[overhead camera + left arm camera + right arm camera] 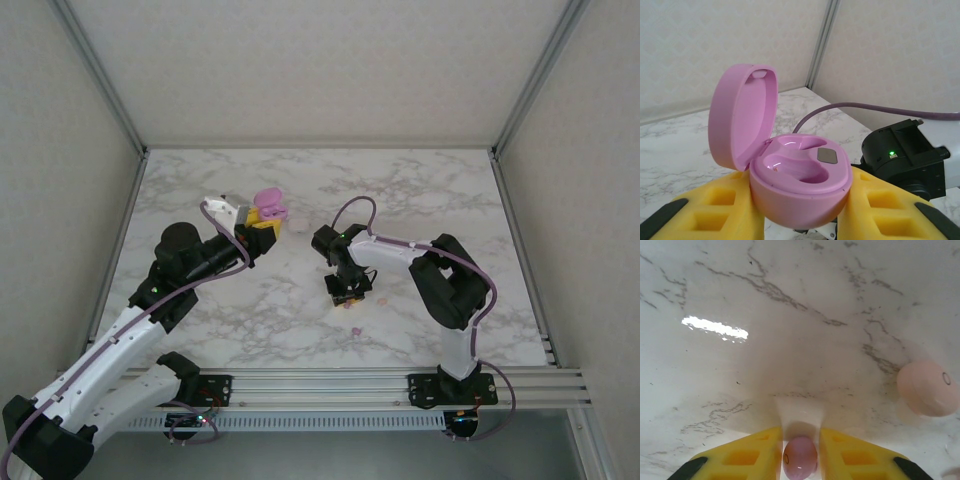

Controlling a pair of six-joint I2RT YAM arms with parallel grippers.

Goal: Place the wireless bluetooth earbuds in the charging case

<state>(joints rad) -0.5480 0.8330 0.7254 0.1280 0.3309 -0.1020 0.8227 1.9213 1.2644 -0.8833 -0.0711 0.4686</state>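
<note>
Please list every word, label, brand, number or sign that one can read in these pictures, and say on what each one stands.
No readable word, brand or number anywhere.
On the peach earbud: a small printed ring only, no letters.
On the pink earbud: a small ring too, no letters.
In the pink charging case: a grey patch, blank.

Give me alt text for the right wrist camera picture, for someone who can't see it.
A small pink earbud sits pinched between the right gripper's yellow fingers, over a white marble table. A peach-pink earbud lies on the table to the right, apart.
</note>
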